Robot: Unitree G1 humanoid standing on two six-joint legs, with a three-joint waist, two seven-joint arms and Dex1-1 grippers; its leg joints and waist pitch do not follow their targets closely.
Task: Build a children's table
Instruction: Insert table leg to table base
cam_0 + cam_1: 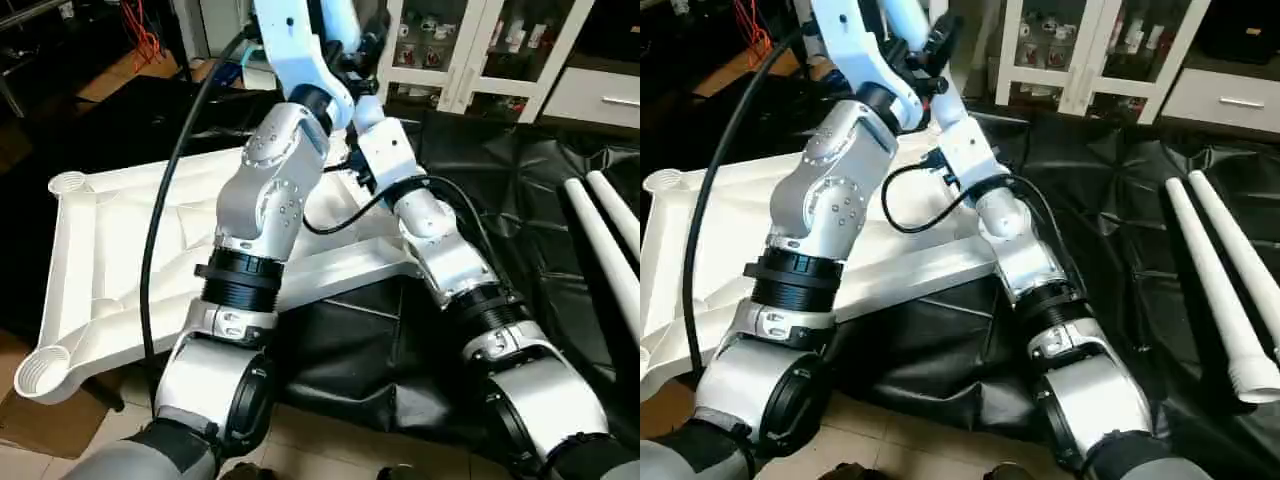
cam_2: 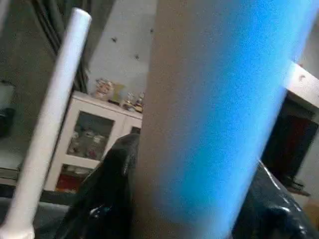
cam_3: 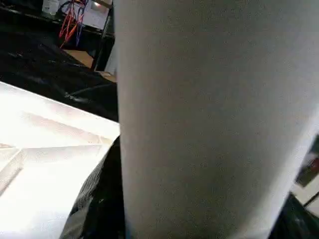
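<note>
The white table top [image 1: 120, 250] lies upside down on a black sheet, ribs up, with round sockets at its near corner [image 1: 40, 375] and left corner [image 1: 68, 183]. My left arm [image 1: 265, 190] reaches away over the top's far side to the picture's upper edge, my right arm only to about the far side. In the left wrist view a thick white leg [image 2: 214, 124] stands right against the camera. The right wrist view has the same kind of white leg [image 3: 209, 124] just as close, with the ribbed top [image 3: 40, 164] beside it. Two loose legs [image 1: 1220, 280] lie at the right.
Behind the work stands a white glass-door cabinet [image 1: 480, 50]. The black sheet [image 1: 370, 350] covers the work table under and right of the top. A black cable [image 1: 165, 200] hangs across the top along my left arm. Another white leg [image 2: 50, 124] crosses the left wrist view before the cabinet.
</note>
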